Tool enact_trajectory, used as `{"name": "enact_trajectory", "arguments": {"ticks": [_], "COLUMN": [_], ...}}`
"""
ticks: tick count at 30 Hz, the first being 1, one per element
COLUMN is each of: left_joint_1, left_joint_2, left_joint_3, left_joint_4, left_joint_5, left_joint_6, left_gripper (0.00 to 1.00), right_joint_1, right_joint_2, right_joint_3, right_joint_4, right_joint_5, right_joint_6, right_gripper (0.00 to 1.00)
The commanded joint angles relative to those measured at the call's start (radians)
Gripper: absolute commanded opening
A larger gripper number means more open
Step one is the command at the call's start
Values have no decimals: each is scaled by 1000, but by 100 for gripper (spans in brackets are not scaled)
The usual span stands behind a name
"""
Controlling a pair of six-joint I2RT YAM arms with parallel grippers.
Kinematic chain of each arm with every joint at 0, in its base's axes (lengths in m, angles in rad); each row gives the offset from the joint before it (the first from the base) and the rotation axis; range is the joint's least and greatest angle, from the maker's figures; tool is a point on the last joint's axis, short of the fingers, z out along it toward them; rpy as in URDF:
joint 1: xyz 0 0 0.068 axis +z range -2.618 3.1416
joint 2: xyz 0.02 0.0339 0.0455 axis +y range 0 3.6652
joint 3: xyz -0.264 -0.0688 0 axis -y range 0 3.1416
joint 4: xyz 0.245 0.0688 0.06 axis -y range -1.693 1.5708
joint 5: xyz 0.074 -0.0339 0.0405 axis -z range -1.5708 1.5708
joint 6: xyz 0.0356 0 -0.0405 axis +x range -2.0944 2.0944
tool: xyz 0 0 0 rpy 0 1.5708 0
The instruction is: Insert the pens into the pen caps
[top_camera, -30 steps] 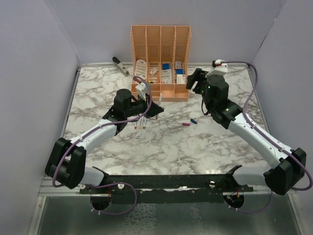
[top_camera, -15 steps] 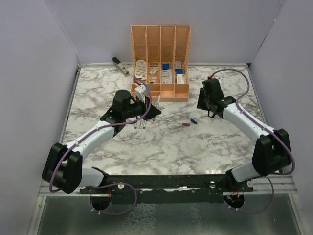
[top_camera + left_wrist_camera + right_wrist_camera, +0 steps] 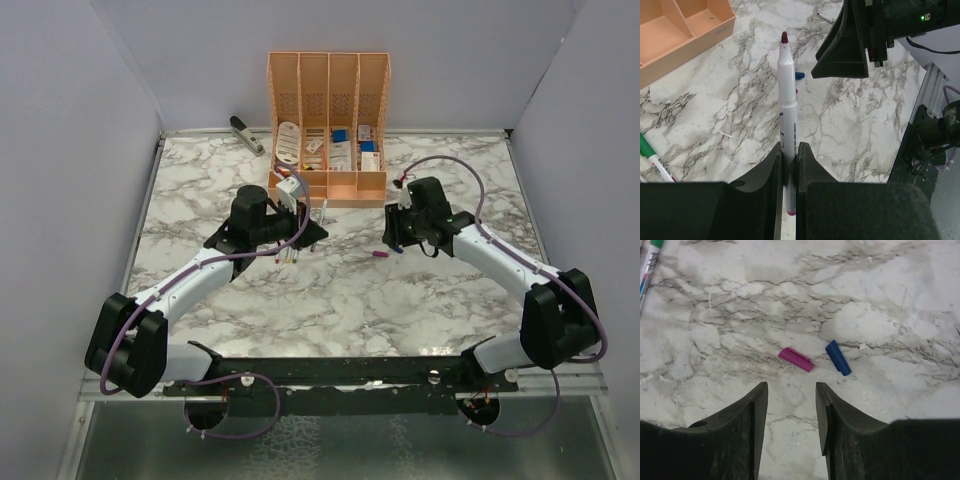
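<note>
I have one pen (image 3: 788, 115) clamped in the left gripper (image 3: 789, 150), fingers pinched tight on the lower barrel, its dark red tip sticking out bare above them. No cap on it yet. It sits off the table, pointing roughly upwards.

Two caps lie loose on the marble table (image 3: 450, 300) near its middle: a pink cap (image 3: 796, 359) and a blue cap (image 3: 838, 357), close together but not touching. The right gripper (image 3: 790, 390) hovers right over them with its fingers spread and nothing between them, the pink cap roughly in line with the gap.

So I judge I'm at the cap pick-up. Next I need to bring the right gripper down square on a cap, close on its body with the open end left free, then lift and line that mouth up with the pen tip. I can't say for sure that pink matches this tip, and the blue one lies near enough to get nudged.

Another pen with a green end (image 3: 652, 156) lies flat on the left, and the orange organiser (image 3: 328, 120) stands at the back.
</note>
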Motion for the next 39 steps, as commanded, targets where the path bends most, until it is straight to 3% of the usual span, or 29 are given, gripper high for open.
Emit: {"name": "enact_trajectory", "arguments": {"ticks": [1, 14, 39], "left_joint_1": [1, 10, 49], "left_joint_2": [-12, -6, 18], "left_joint_3": [-4, -5, 1], "left_joint_4": [-15, -12, -11], "left_joint_5": [18, 25, 44], "left_joint_6": [23, 9, 9], "left_gripper": [0, 0, 0], "right_joint_1": [50, 69, 69], "right_joint_2": [0, 121, 297], "right_joint_3": [-10, 10, 90], "right_joint_4": [61, 77, 81], "right_joint_5": [-86, -56, -161], "right_joint_6": [-134, -245, -326], "right_gripper": [44, 47, 46]}}
